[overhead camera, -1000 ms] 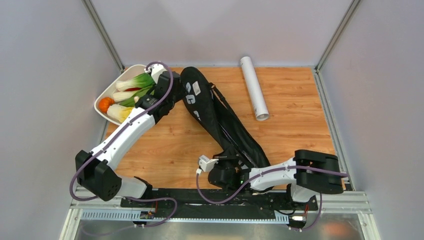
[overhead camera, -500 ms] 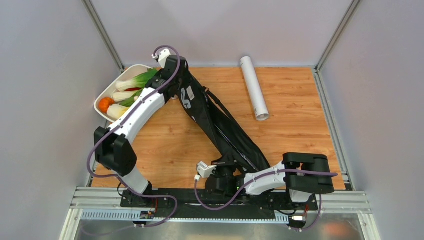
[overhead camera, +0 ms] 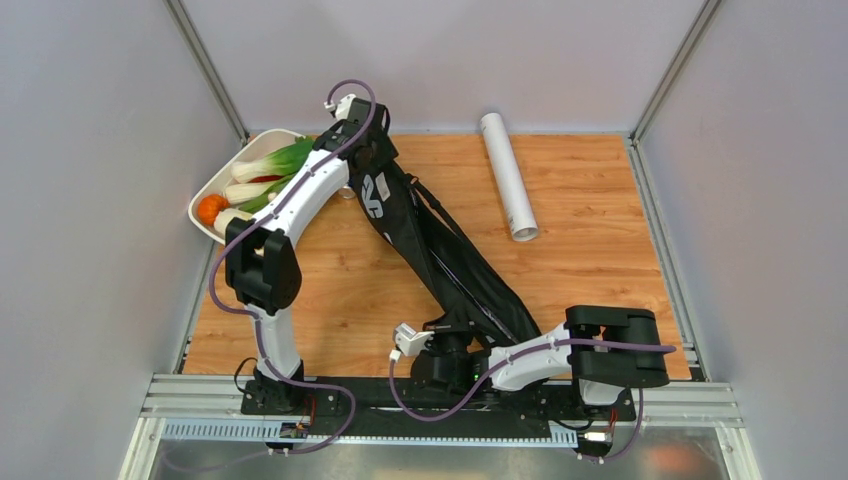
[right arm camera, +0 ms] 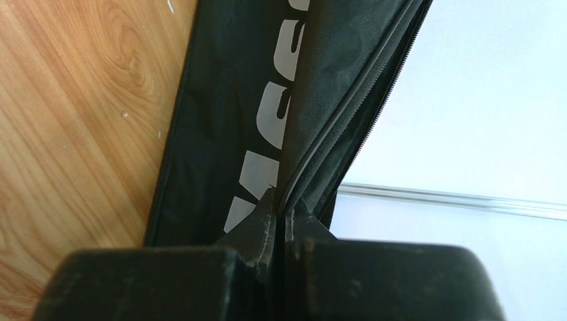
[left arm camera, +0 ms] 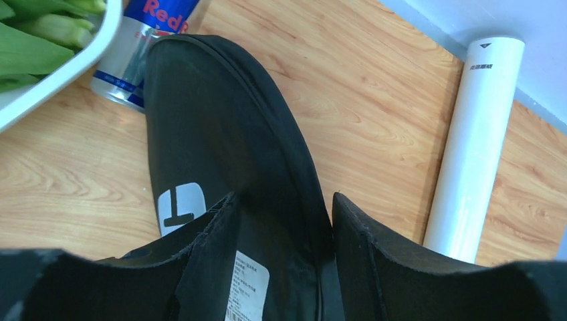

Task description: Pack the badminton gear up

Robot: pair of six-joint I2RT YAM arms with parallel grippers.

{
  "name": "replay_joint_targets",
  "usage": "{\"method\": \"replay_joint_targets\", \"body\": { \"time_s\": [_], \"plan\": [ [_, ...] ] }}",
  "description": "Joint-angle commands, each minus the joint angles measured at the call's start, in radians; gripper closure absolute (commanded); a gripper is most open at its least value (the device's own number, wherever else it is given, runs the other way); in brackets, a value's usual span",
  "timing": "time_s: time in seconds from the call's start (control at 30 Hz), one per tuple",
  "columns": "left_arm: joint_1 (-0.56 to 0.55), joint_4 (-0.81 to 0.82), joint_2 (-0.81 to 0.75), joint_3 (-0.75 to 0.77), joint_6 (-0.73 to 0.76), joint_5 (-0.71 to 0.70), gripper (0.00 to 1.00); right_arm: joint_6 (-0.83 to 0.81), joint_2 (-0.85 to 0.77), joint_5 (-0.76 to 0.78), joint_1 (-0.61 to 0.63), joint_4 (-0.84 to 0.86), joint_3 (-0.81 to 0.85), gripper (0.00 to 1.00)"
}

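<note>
The black racket bag (overhead camera: 440, 260) lies slantwise across the wooden table, its wide head at the far left and its narrow end near the arm bases. My left gripper (overhead camera: 370, 165) reaches over the head; in the left wrist view the bag (left arm camera: 220, 120) shows in the gap of this gripper (left arm camera: 281, 200), whose fingers stand half open above it. My right gripper (overhead camera: 452, 335) is shut on the bag's zipper edge at the near end, seen close in the right wrist view, where the gripper (right arm camera: 282, 200) pinches the bag (right arm camera: 227, 100). A white tube (overhead camera: 507, 175) lies apart at the far right.
A white tray (overhead camera: 207, 195) of vegetables stands at the far left corner, its rim (left arm camera: 67, 73) close to the bag's head. A blue-silver drink can (left arm camera: 150, 40) lies between tray and bag. The white tube (left arm camera: 475, 134) lies right of the head. Grey walls enclose the table.
The left arm has swung from beside the tray down over the bag's head. The bag lies much as before and looks about as wide. The right gripper drew its end slightly nearer.
</note>
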Motion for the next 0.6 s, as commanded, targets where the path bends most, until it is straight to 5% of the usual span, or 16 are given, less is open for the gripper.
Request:
{"method": "replay_joint_targets", "body": {
  "time_s": [0.0,0.17,0.3,0.57],
  "plan": [
    [0.002,-0.061,0.034,0.061,-0.007,0.021,0.47,0.013,-0.034,0.02,0.012,0.009,-0.008,1.0],
    [0.003,-0.059,0.021,0.039,-0.019,0.014,0.64,0.035,-0.078,-0.031,0.005,0.04,-0.024,0.92],
    [0.003,-0.058,0.016,0.035,-0.022,0.023,0.82,0.099,-0.145,-0.073,0.005,0.041,-0.017,0.76],
    [0.002,-0.049,0.018,0.015,-0.02,0.05,1.0,0.307,-0.384,-0.235,-0.057,-0.106,0.084,0.33]
  ]
}}
